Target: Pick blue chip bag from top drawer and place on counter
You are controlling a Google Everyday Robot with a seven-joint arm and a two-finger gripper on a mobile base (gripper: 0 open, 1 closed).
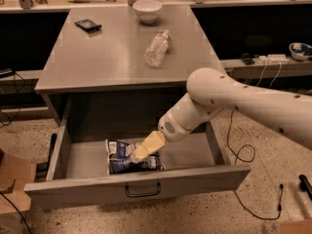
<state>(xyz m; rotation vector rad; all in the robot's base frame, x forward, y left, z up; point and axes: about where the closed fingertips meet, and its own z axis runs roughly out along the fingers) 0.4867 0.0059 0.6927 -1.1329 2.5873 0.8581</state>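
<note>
The blue chip bag point(122, 158) lies flat inside the open top drawer point(141, 185), left of the middle. It is navy with a white band. My gripper point(139, 154) reaches down into the drawer from the right on a white arm point(234, 101), and its yellowish fingers point(147, 146) are right over the bag's right part, at or touching it. The counter point(112, 57) is the grey top above the drawer.
On the counter lie a clear plastic bottle point(157, 47), a white bowl point(147, 9) at the back and a small flat black packet point(88, 25) at the back left. A cluttered shelf runs behind. Cables lie on the floor at the right. A cardboard box point(12, 184) stands at the left.
</note>
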